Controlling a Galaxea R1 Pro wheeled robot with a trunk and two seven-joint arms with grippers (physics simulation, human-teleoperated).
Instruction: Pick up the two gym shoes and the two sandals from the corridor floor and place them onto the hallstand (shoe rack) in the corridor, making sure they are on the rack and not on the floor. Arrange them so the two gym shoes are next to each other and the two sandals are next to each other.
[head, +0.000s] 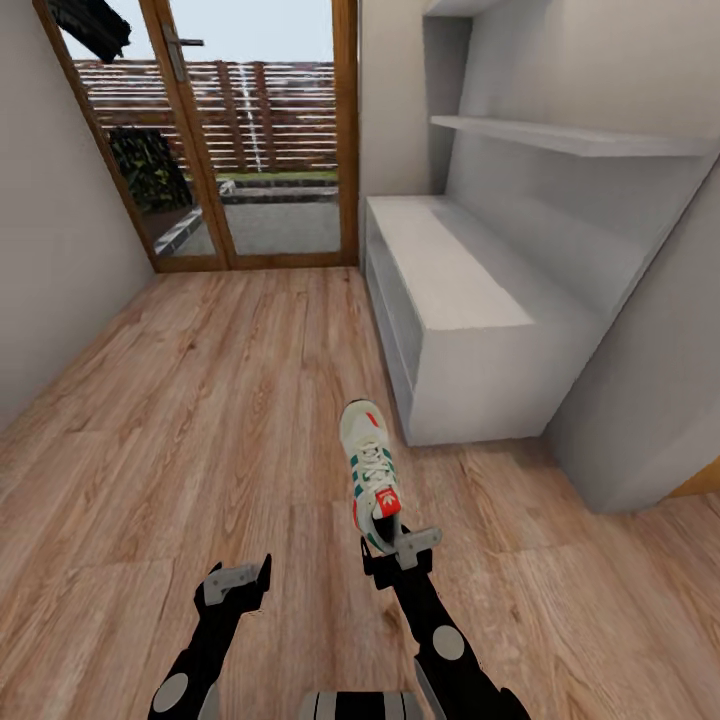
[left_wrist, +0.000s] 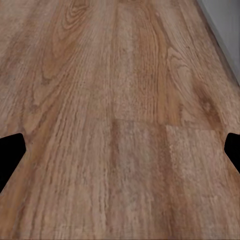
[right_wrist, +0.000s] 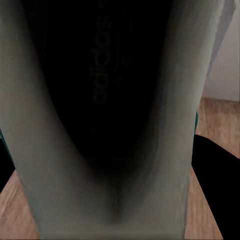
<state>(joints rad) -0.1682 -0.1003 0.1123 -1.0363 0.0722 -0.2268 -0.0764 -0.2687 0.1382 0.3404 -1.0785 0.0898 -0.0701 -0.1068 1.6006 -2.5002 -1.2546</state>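
One cream-white gym shoe (head: 371, 470) with green stripes and a red tongue patch hangs above the corridor floor (head: 220, 400), toe pointing away from me. My right gripper (head: 398, 551) is shut on its heel. Up close in the right wrist view, the gym shoe's dark inside (right_wrist: 100, 100) and pale collar show. My left gripper (head: 238, 582) hovers open over bare planks, and its dark fingertips (left_wrist: 11, 150) flank the floor (left_wrist: 120, 125) in the left wrist view. The pale grey hallstand (head: 450, 290) stands ahead on the right, its bench top bare. The sandals are out of view.
A wall shelf (head: 570, 135) juts out above the bench. A wood-framed glass door (head: 250, 130) closes the corridor's far end. A grey wall panel (head: 640, 400) stands at the right, close to the bench's near end.
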